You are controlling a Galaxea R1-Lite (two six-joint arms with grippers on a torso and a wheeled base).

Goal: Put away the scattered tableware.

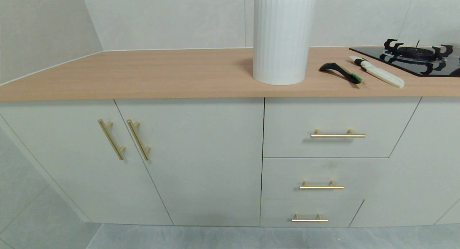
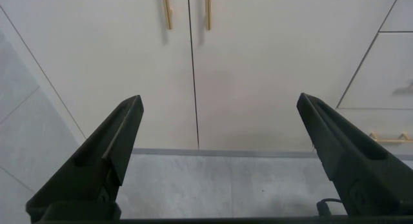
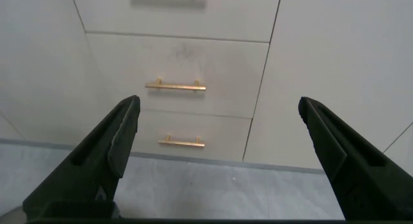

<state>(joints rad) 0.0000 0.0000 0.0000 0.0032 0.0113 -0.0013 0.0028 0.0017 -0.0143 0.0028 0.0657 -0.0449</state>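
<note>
The ribbed white container (image 1: 281,38) stands on the countertop (image 1: 161,73), its top cut off. Right of it lie a white knife (image 1: 377,72) and a smaller black-headed utensil (image 1: 341,72) (kind unclear), both running rear-left to front-right. The left gripper (image 2: 218,100) and right gripper (image 3: 218,101) gape wide.

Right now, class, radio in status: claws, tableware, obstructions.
Left claw open, right claw open, both empty. Black utensil, white knife on counter beside white canister. Drawers shut.

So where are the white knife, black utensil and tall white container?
white knife (image 1: 382,75), head view, blade.
black utensil (image 1: 329,67), head view, rounded end.
tall white container (image 1: 282,40), head view, ribbed side.
</note>
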